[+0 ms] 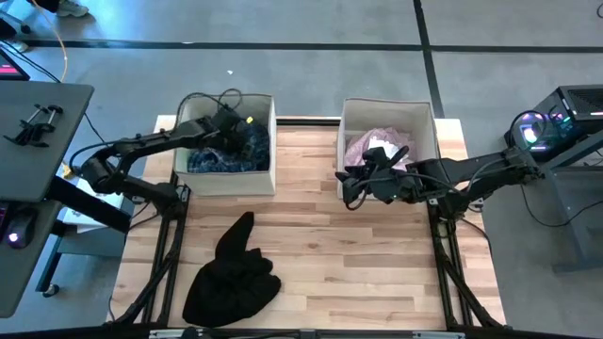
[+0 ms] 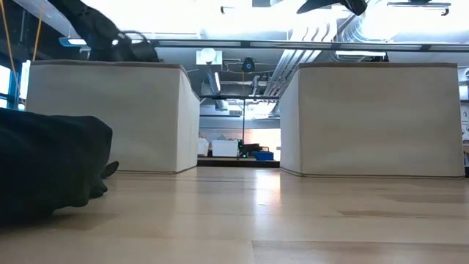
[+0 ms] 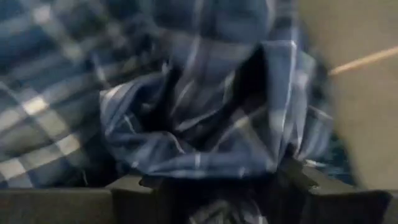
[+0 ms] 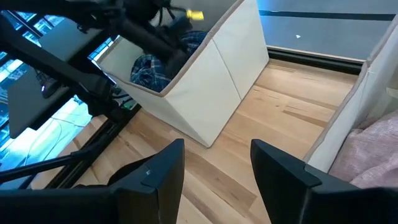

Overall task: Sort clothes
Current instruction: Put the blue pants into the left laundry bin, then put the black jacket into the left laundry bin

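My left gripper (image 1: 231,122) is over the left beige bin (image 1: 259,179), part open at the blue-white plaid shirt (image 3: 205,124). The shirt also shows in the bin in the high view (image 1: 221,160). My right gripper (image 4: 214,162) is open and empty above the table, at the near left corner of the right bin (image 1: 429,122). A pale pink shirt (image 1: 377,149) lies in the right bin. A black garment (image 1: 234,273) lies crumpled on the table near its front edge. My left gripper is at a bunched fold of the plaid shirt (image 3: 214,177), with several layers gathered in front of its fingers, not yet gripped. It comes from above, over the bin's opening. The gripper body hides the exact place of contact. The rest of the shirt spreads out below it in the bin.
The two beige bins stand side by side at the table's far edge with a gap between them (image 2: 238,158). The black garment (image 2: 44,169) takes up the near left of the wooden table (image 1: 377,273). A grey side table (image 1: 38,132) stands to the left.
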### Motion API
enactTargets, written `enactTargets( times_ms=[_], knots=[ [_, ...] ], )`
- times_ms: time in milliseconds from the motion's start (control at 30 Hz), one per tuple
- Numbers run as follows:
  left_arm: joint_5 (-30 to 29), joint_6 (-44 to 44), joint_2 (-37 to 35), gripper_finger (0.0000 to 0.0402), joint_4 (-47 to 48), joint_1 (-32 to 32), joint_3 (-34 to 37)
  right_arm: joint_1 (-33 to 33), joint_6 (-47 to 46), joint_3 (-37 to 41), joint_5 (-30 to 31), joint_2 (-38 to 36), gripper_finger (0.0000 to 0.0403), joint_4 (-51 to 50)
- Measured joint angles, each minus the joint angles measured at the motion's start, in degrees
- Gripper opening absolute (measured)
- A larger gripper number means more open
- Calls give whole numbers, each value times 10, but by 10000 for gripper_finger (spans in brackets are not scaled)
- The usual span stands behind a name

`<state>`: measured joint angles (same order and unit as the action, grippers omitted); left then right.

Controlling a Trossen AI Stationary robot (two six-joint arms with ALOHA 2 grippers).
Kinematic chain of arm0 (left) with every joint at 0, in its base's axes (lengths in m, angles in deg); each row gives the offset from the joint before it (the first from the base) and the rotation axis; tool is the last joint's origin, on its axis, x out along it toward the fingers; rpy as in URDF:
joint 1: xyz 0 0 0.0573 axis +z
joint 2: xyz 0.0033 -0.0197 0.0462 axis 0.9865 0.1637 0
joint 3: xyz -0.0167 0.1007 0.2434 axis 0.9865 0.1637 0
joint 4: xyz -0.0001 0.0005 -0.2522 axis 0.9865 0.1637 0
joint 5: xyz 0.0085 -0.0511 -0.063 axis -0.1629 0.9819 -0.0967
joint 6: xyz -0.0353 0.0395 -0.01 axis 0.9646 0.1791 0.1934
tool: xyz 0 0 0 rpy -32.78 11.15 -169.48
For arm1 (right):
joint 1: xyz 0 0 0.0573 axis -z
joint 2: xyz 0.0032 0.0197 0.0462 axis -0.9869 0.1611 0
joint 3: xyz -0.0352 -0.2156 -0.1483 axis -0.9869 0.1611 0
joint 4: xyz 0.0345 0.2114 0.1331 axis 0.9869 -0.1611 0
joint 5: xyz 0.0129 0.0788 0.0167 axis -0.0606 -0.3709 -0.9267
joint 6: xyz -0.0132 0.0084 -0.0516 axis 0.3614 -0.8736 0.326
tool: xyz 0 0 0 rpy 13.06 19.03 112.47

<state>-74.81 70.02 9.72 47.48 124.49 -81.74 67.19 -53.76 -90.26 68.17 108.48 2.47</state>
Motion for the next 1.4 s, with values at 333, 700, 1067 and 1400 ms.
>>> enactTargets(
  times_ms=[333, 700, 1067, 1400],
  knots=[
    [3, -63, -47, 170, 145, -3, -212, 9, 29, 0, 11, 0, 173, -1],
    [130, -156, -152, 170, 197, -102, -322, 46, 131, 0, 5, 0, 173, 55],
    [132, -206, -228, 170, 354, -316, -323, 93, 197, 0, 4, 0, 173, 97],
    [71, -223, -189, 170, 412, -495, -220, 124, 197, 0, -32, 0, 173, 97]
  ],
)
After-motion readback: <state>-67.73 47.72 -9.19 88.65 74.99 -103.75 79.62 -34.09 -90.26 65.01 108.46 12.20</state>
